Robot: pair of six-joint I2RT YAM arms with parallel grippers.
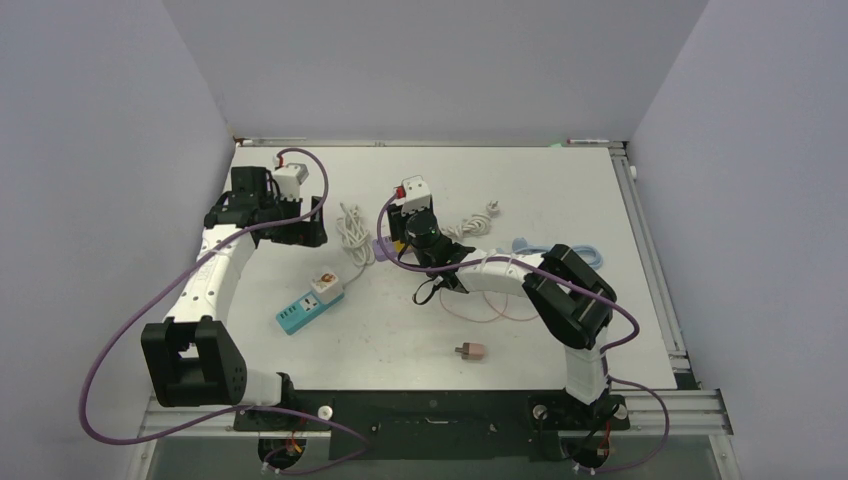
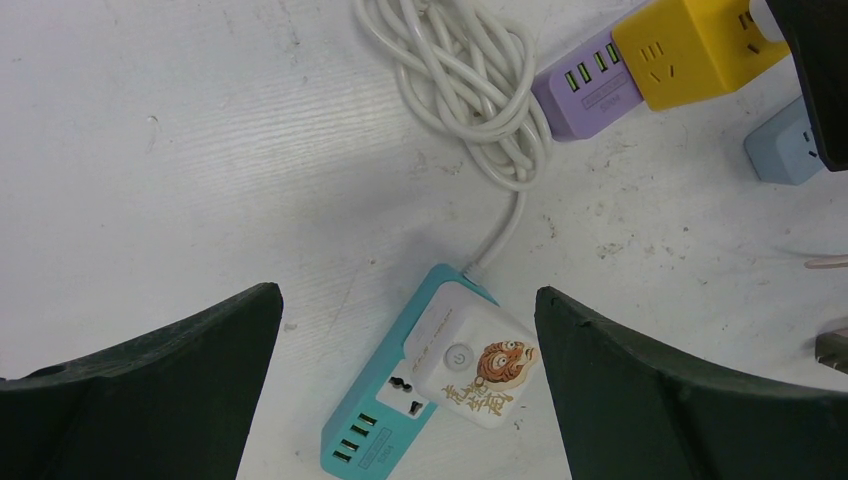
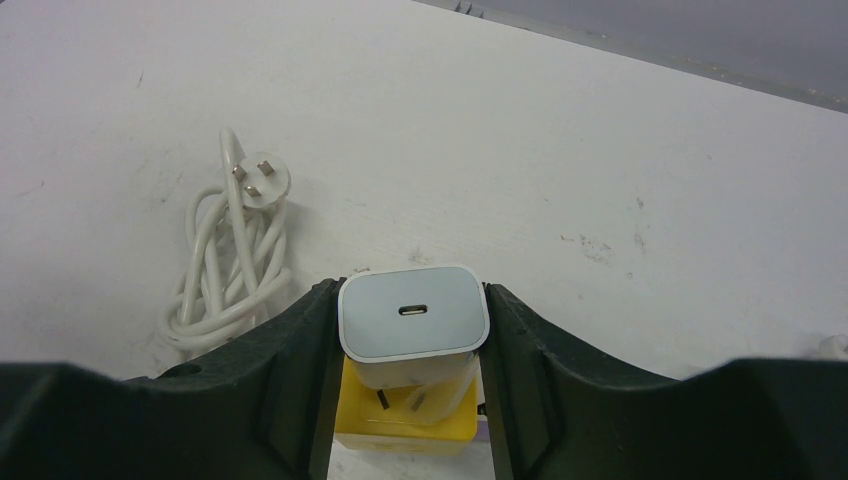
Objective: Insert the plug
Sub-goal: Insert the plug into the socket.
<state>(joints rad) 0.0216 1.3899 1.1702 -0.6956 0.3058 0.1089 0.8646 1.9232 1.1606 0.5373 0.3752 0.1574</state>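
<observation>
My right gripper [image 3: 413,330] is shut on a white USB-C charger plug [image 3: 413,313], one finger on each side. The plug hangs over a yellow cube socket [image 3: 405,420]; its two metal prongs show just above the cube's top face. In the top view the right gripper [image 1: 398,232] is at the table's middle, over the purple power strip [image 1: 384,246]. My left gripper [image 2: 405,300] is open and empty, high above a teal power strip [image 2: 385,420] with a white cube [image 2: 475,365] on it. The yellow cube [image 2: 695,45] and purple strip [image 2: 585,90] also show there.
A coiled white cable [image 2: 470,85] runs from the teal strip [image 1: 310,305]. Another white cable with a three-pin plug [image 3: 235,250] lies right of the right gripper. A light blue adapter [image 2: 785,150] and a small pink plug [image 1: 470,351] lie on the table.
</observation>
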